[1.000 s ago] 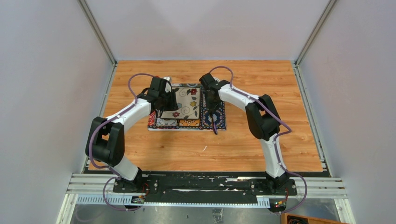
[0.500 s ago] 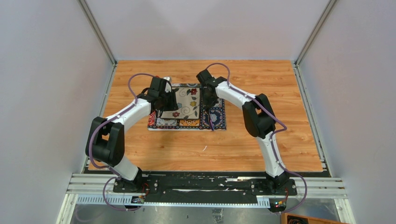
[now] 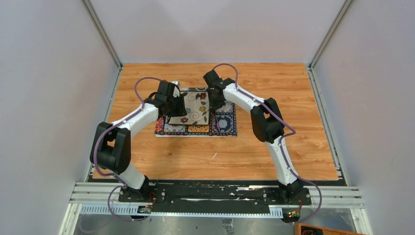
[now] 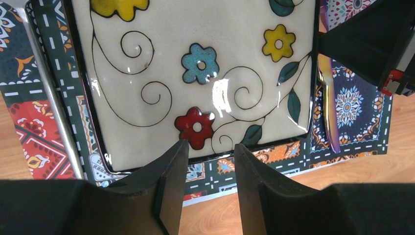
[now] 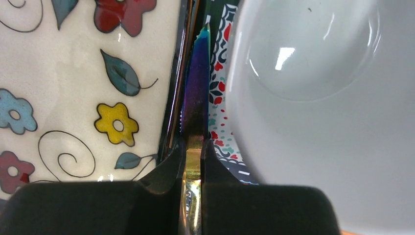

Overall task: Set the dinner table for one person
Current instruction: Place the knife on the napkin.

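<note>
Plainly, the surface (image 3: pixel 195 152) is not a thing we lift: it is broad, stiff wooden planking, heavy and fixed. It reaches well past the plate (image 3: pixel 196 110) on every side, so we judge it simply takes whatever is set down on it. What we do handle is the knife (image 5: pixel 195 98), just right of the plate and running along its edge, tip toward the far side. It looks thin, rigid and light, with a glossy rainbow finish we expect to be slippery, so the sensible hold is where the blade meets the handle. The right pincer (image 5: pixel 194 145) is clamped narrow on that very spot. The left pincer (image 4: pixel 211 145) stands partly apart over the near edge of the plate, with nothing between its fingers. The plate is glazed and likely brittle, best taken by its rim. By our count there is one plate, one patterned placemat (image 3: pixel 226 125) under the plate and one knife. There is also one white bowl (image 5: pixel 318 122) right of the plate beyond the knife, one silver fork or spoon (image 4: pixel 49 103) left of the plate (we cannot tell which), and two pincers.
</note>
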`<state>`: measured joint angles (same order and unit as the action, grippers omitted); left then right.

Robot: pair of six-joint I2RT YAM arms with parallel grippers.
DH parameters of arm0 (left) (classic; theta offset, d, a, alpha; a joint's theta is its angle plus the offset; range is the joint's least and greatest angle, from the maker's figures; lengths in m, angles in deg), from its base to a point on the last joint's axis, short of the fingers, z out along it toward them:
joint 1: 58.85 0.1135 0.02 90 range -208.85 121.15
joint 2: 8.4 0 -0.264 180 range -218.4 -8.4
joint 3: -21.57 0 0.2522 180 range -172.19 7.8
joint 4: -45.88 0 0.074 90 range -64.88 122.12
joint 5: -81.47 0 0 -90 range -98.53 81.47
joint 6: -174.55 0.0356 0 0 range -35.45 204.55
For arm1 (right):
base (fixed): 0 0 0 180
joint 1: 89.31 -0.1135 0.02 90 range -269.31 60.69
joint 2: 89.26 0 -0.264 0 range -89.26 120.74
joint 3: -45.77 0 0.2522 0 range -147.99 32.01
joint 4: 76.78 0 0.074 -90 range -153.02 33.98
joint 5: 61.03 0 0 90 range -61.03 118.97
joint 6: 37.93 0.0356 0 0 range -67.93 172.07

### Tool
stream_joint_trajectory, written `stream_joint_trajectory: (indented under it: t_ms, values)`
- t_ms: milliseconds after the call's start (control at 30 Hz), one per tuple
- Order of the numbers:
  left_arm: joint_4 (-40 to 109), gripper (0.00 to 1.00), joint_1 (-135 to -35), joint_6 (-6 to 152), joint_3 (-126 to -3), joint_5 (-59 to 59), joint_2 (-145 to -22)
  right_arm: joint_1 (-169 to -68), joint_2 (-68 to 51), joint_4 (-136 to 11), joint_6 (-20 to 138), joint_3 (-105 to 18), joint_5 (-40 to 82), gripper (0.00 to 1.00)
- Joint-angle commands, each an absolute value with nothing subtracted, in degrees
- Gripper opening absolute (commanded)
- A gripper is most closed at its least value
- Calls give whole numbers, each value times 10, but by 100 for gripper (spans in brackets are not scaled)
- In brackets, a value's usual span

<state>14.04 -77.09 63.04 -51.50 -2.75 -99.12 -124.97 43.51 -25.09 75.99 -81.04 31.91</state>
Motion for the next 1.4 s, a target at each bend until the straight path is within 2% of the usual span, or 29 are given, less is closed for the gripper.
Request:
stream_joint_trajectory:
  t_ms: [0,1067,1133,1267,1367]
  values:
    - [144,45,-776,635,-514,-30,-1000,-1255,458,-239,749,-850,316,0]
    - [143,45,-776,636,-519,-26,-1014,-1214,496,-279,732,-879,319,0]
    - [144,45,-776,636,-519,-25,-1015,-1214,492,-282,732,-874,314,9]
    - [146,45,-776,635,-518,-21,-1015,-1215,483,-284,732,-863,313,32]
    - [147,45,-776,633,-519,-18,-1015,-1215,474,-284,732,-852,310,42]
